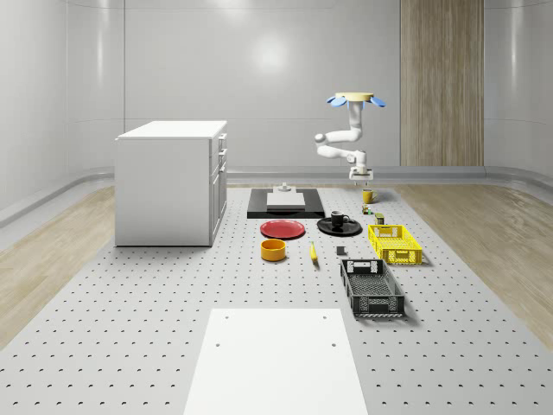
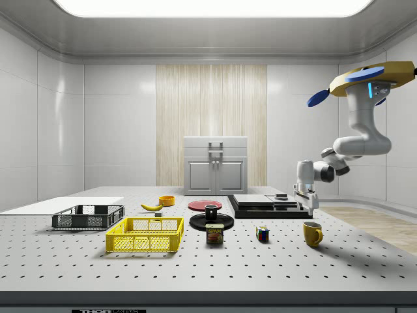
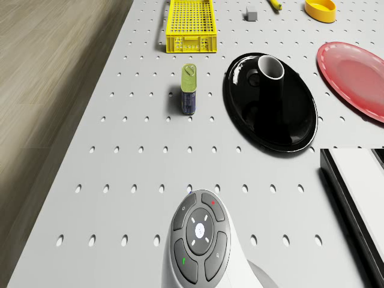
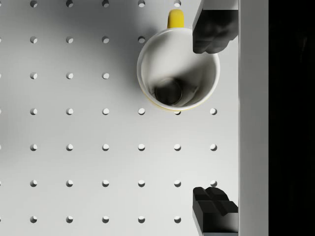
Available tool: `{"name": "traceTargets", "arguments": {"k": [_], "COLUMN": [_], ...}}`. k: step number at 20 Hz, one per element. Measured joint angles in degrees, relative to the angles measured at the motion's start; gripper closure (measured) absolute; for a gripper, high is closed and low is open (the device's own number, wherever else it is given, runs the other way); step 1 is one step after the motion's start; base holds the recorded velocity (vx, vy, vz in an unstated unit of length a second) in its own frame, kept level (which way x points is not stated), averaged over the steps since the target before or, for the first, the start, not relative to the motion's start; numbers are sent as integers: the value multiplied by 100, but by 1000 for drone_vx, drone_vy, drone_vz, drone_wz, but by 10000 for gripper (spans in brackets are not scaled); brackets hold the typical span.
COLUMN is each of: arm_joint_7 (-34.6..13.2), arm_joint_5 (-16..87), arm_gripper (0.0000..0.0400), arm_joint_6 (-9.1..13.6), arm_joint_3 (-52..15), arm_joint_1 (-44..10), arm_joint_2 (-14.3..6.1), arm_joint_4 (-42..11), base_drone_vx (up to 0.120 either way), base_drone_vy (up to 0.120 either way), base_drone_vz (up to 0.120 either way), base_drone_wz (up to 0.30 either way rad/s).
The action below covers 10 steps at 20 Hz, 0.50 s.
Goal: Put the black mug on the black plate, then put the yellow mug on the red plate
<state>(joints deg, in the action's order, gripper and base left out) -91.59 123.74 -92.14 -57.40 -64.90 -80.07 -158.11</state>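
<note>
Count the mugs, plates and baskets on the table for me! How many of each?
Mugs: 2, the black mug and the yellow mug.
Plates: 2, the black plate under the black mug and the red plate.
Baskets: 2, the yellow basket and the black basket.
Total: 6.

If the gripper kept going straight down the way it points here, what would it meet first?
Probably the bare table top. In the wrist view the open gripper points straight down with the yellow mug off-centre under one fingertip, so that finger might clip the rim first; depth is unclear.
</note>
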Motion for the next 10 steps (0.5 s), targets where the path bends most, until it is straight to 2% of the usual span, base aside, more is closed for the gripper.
{"name": "traceTargets", "arguments": {"k": [4,10], "arm_joint_7": [5,26], "arm_joint_5": [29,306], "arm_gripper": [0,0], "arm_joint_6": [-11,-183], "arm_joint_3": [28,323], "arm_joint_1": [-3,-74], "arm_joint_2": [7,45], "arm_joint_4": [16,212], "base_drone_vx": [0,0], "base_drone_vy": [10,0], "base_drone_vz": [0,0], "base_drone_wz": [0,0]}}
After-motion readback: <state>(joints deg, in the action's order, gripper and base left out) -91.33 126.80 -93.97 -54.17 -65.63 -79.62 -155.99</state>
